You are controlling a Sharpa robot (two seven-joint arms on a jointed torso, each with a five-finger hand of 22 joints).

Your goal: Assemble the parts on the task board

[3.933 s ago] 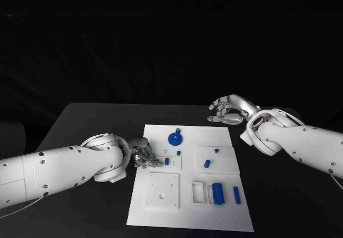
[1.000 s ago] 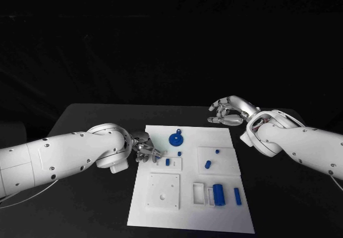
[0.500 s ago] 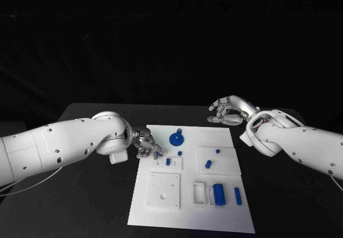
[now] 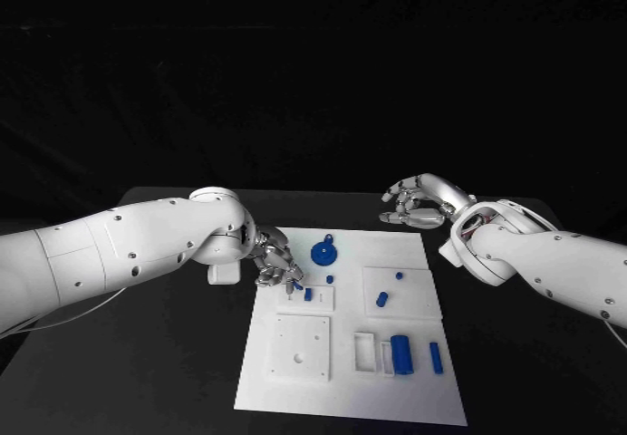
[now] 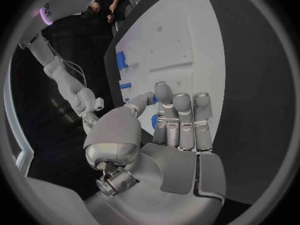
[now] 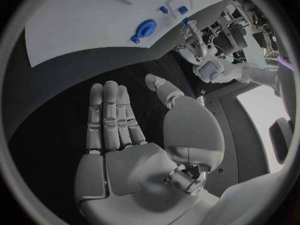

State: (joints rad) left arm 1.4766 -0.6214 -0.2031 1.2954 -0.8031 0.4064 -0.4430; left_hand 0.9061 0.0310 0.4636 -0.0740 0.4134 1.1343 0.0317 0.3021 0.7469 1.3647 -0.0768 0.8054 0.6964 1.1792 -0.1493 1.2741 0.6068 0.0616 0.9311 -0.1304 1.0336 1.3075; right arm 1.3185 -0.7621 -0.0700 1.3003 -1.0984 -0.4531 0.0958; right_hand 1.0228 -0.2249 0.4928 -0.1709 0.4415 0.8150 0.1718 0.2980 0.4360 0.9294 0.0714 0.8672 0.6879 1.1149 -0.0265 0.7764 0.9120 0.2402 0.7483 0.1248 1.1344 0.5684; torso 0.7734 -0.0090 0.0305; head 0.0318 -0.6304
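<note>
The white task board (image 4: pixel 342 391) lies mid-table. My left hand (image 4: pixel 274 261) hovers over its left edge, fingertips pointing down beside a blue peg (image 4: pixel 308 294) that stands in a small white plate. A small blue part (image 5: pixel 154 121) shows between this hand's thumb and fingers and looks pinched there; the same part (image 6: pixel 185 21) shows at the left hand's fingertips (image 6: pixel 190 31). A blue gear-like disc (image 4: pixel 323 251) lies just beyond. My right hand (image 4: pixel 420 204) floats past the board's far right corner, fingers apart and empty, as its own palm (image 6: pixel 134 150) also shows.
Two small blue pieces (image 4: pixel 381 299) sit on a raised plate at the board's right. A blue cylinder (image 4: pixel 400 353) and a blue bar (image 4: pixel 432 357) lie near the front right beside a white frame. A square white plate (image 4: pixel 301 347) with holes sits front left.
My left arm has shifted slightly, keeping the hand near the small plate at the board's left edge. The right hand has stayed still.
</note>
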